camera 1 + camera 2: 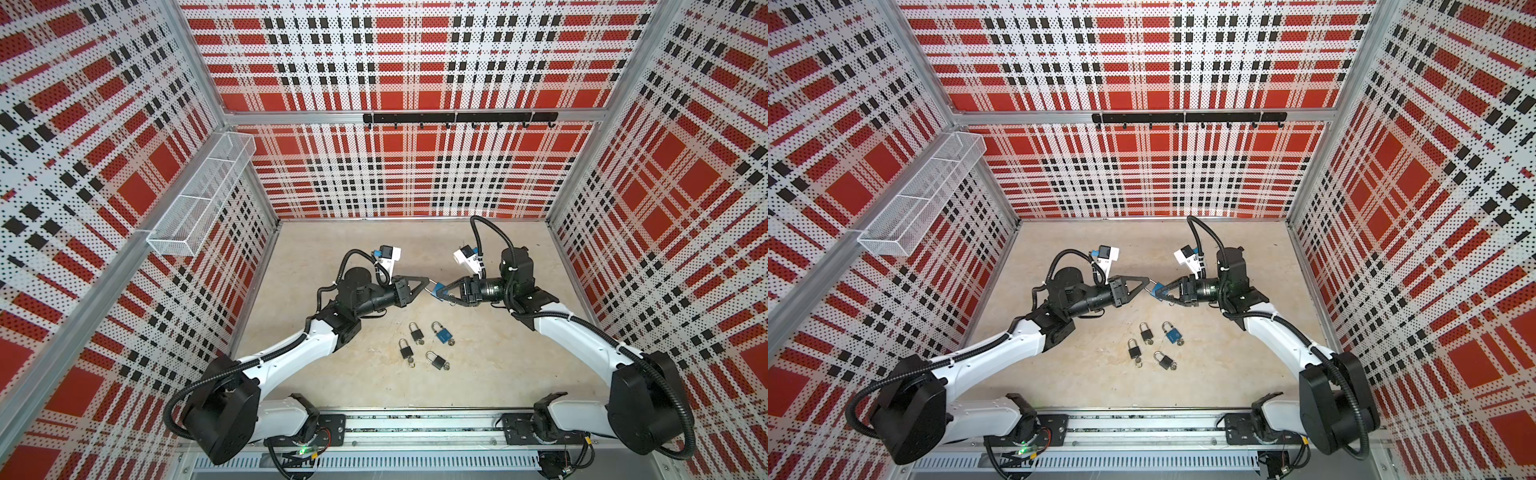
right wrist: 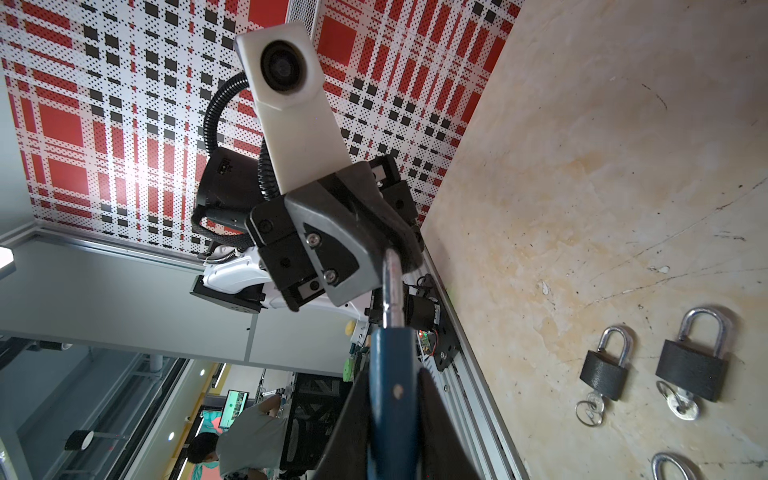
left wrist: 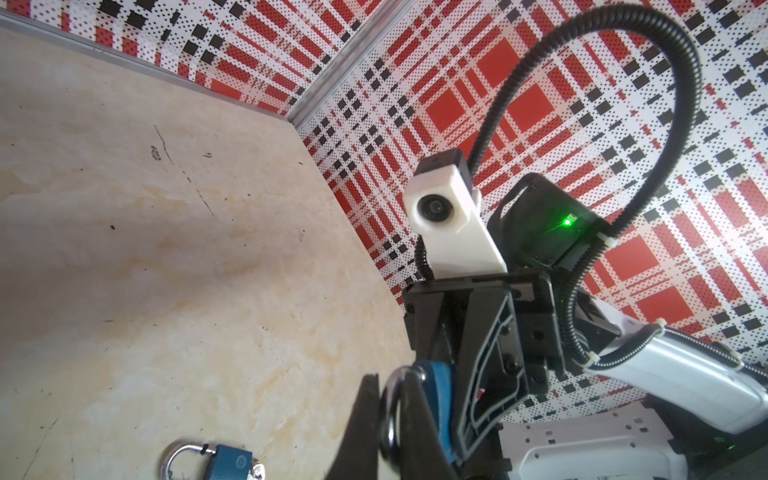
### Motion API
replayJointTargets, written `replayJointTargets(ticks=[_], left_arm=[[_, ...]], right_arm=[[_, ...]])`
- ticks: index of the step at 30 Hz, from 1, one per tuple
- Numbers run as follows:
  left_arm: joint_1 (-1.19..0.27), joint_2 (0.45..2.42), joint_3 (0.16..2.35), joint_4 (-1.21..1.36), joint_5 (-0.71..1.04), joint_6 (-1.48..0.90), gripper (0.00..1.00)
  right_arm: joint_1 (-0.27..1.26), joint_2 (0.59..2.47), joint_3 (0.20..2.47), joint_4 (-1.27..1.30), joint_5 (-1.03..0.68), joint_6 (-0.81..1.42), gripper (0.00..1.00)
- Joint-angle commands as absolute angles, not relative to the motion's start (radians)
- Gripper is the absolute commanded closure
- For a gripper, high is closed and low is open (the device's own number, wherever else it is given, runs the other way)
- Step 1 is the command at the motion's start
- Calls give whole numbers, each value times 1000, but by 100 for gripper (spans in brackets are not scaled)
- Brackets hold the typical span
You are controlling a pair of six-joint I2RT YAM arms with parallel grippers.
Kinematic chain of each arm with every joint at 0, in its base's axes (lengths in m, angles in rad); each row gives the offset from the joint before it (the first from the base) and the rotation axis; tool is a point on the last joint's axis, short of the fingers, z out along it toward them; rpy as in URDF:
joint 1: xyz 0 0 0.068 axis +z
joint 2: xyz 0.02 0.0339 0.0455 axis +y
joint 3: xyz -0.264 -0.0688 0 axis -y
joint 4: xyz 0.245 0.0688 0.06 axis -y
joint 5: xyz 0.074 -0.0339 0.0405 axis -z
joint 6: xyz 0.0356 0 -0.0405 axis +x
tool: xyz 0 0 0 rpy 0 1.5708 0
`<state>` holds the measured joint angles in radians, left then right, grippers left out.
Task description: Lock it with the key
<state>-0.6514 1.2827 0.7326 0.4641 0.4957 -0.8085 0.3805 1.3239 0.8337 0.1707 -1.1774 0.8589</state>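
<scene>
Padlock (image 1: pixel 436 292), the blue one, hangs in mid-air over the middle of the tabletop (image 1: pixel 498 365). It sits between both arms, just far of a second blue lock (image 1: pixel 441 334) and three black locks (image 1: pixel 405 350) lying there.

We see the right hand (image 1: pixel 441 291) clamped narrow on the flat faces of the blue body. The left hand (image 1: pixel 428 283) is pinched almost fully together on the shackle (image 3: pixel 390 415), w/ the steel loop trapped between its fingers (image 3: pixel 363 415). We can't tell whether the shackle is clicked home. The key for this padlock isn't clear either: sth small dangles under the right hand, too tiny to name.

Handling, as we judge it:
- **Weight and strength:** the padlock is all metal, i.e. stiff, dense for its size and not fragile.
- **Grip:** the painted body looks smooth and the polished shackle smoother, so both are prob. slippery.
- **Where to hold:** the best hold is across the wide flat faces of the body, as the right hand has it now.
- **Shackle:** the round bar could swivel in a pinch, so it's ok for pushing but poor vs twist.
- **Key:** it would be thin and light, so we'd take it by the flat head w/ the body braced.

The spare locks each show key rings (image 2: pixel 590 409) at the base.
</scene>
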Motion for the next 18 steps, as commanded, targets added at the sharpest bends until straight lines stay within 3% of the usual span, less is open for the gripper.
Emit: replayJointTargets(ticks=[1,18], left_arm=[[-773,1312,695,405,654,-824,100],[-858,1306,672,452,608,-871,100]], right_arm=[[416,1334,871,410,-1163,855,100],[413,1353,887,393,-1148,836,100]])
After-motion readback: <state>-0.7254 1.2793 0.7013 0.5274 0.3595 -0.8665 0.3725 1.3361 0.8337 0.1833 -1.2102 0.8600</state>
